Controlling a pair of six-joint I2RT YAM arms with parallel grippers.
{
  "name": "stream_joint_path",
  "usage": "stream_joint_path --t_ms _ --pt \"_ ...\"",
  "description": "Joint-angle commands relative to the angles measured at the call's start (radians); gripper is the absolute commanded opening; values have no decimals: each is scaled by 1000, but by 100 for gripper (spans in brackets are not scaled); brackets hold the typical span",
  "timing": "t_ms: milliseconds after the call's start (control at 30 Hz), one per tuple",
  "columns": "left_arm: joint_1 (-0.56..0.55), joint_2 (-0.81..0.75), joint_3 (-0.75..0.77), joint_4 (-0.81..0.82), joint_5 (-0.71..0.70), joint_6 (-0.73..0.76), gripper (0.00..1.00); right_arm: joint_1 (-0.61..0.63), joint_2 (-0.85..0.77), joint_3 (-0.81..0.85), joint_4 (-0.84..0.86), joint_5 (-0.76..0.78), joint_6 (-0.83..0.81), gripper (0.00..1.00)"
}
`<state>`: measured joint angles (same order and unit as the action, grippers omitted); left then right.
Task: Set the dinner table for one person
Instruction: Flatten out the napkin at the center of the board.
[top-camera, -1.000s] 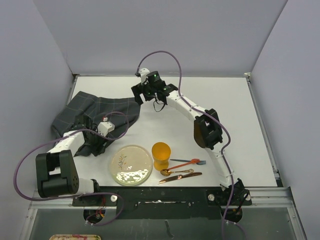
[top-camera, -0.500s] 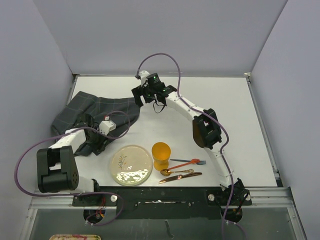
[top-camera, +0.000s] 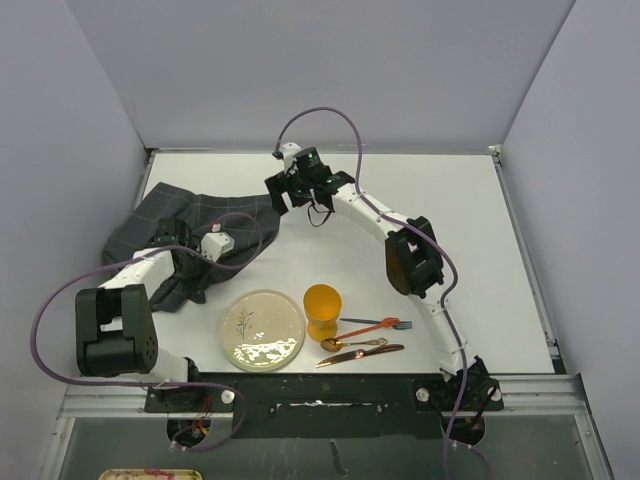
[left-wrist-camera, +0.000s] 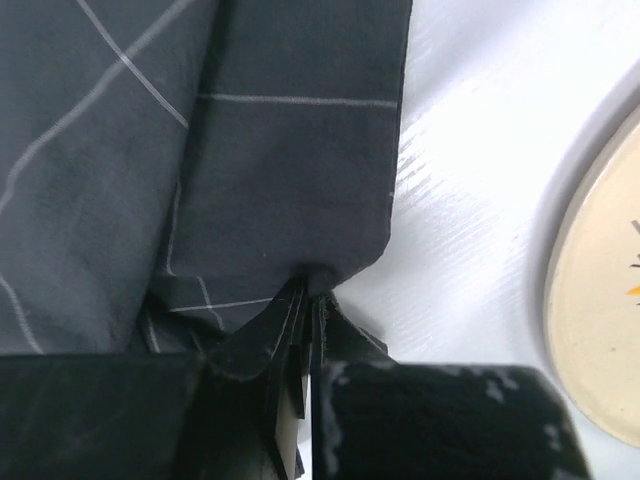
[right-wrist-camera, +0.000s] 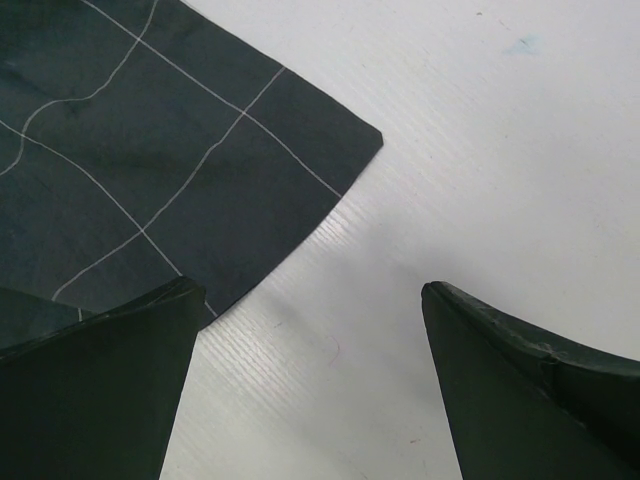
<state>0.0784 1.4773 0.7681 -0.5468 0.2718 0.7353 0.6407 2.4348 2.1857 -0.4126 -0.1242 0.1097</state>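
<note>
Roughly, I'd call this an early stage. Toward the left edge the cloth (top-camera: 200, 215) lies rumpled and folded over itself, not spread as a mat. My left end effector (left-wrist-camera: 306, 310) is closed on a bunched fold at the cloth's near corner. Just beside that corner, close to the near edge, sits the plate (top-camera: 262, 329), then the cup (top-camera: 322, 310) just right of it, then the fork (top-camera: 375, 328), spoon (top-camera: 355, 344) and knife (top-camera: 360, 354) lying crosswise in a loose cluster. Further back, around mid-desk, my right end effector (right-wrist-camera: 310, 300) hangs wide open and holding nothing, above the cloth's far right corner. As I judge it, the cloth has yet to be flattened and the setting arranged properly.

The desk (top-camera: 450, 200) fills the floor of the grey-walled booth ahead of the arm bases: white, flat, faintly ribbed up close, with a metal rail along its near edge.
</note>
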Motion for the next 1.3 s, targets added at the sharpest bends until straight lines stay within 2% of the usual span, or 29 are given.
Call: stream_joint_path --t_ms 0,333,800,1033,1267 --pt "-19 -31 116 -38 75 -55 0 -14 -34 2 41 10 -4 95" --pt "-137 -61 291 -91 195 -178 0 -80 -92 -50 39 66 4 95" --pt "-391 155 501 -78 218 -271 0 -237 -278 -239 58 157 18 95" --pt "-441 233 548 41 241 -346 0 -298 -366 -349 77 180 39 95" --pt "-493 347 678 87 196 -338 0 -332 -406 -409 68 160 79 94"
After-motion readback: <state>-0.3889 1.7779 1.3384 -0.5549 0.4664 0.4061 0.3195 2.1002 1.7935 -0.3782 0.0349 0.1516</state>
